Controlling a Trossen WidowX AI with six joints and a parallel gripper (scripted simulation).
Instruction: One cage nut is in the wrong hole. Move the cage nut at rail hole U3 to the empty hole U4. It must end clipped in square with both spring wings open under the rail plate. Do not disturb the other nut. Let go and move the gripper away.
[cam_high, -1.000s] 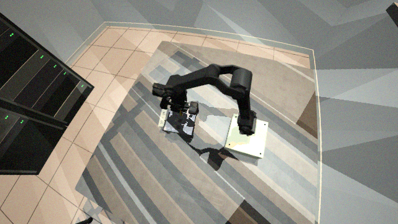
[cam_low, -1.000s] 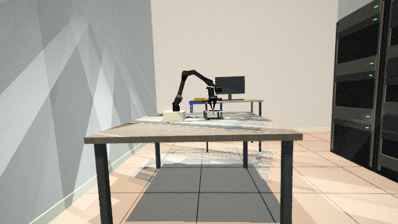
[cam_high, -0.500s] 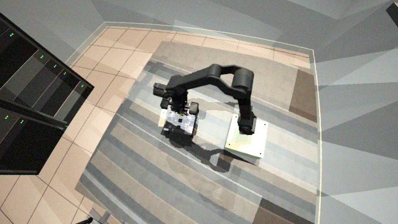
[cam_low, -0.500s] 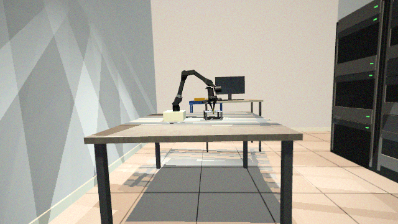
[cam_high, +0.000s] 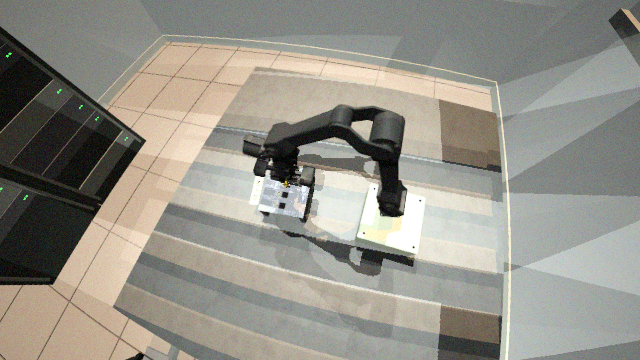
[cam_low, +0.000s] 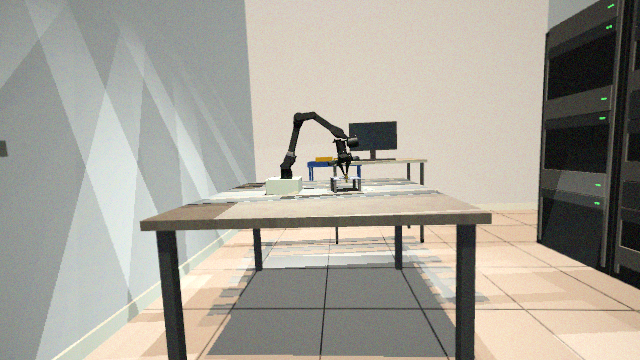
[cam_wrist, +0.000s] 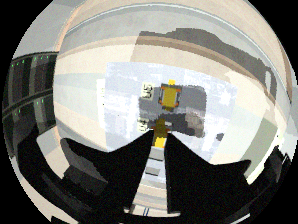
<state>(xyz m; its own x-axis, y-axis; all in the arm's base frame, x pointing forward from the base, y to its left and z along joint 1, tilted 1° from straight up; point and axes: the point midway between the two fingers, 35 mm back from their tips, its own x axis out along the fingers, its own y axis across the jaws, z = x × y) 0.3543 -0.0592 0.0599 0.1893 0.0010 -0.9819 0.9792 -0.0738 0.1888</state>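
Gripper (cam_high: 286, 181) (cam_low: 346, 175) (cam_wrist: 158, 135) closed on cage nut (cam_wrist: 160, 132) — near U4 label (cam_wrist: 143, 124)

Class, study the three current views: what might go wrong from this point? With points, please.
The gold nut in the tool (cam_low: 346, 175) (cam_wrist: 160, 132) might end up crooked, since it sits low over the rail plate (cam_high: 295, 200) (cam_wrist: 220, 107) by the partly hidden U4 label. The other nut (cam_wrist: 170, 96), close by at U5, could be knocked by a sideways slip.

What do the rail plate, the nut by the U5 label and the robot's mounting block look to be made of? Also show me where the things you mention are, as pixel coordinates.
Rail plate (cam_high: 298, 197) (cam_wrist: 220, 107): likely bare metal, given its pale silvery mottling. Nut by U5 (cam_wrist: 170, 97): probably brass-coloured metal, though plain yellow could be plastic. Mounting block (cam_high: 369, 220) (cam_low: 284, 186): painted metal or plastic, smooth, evenly pale.
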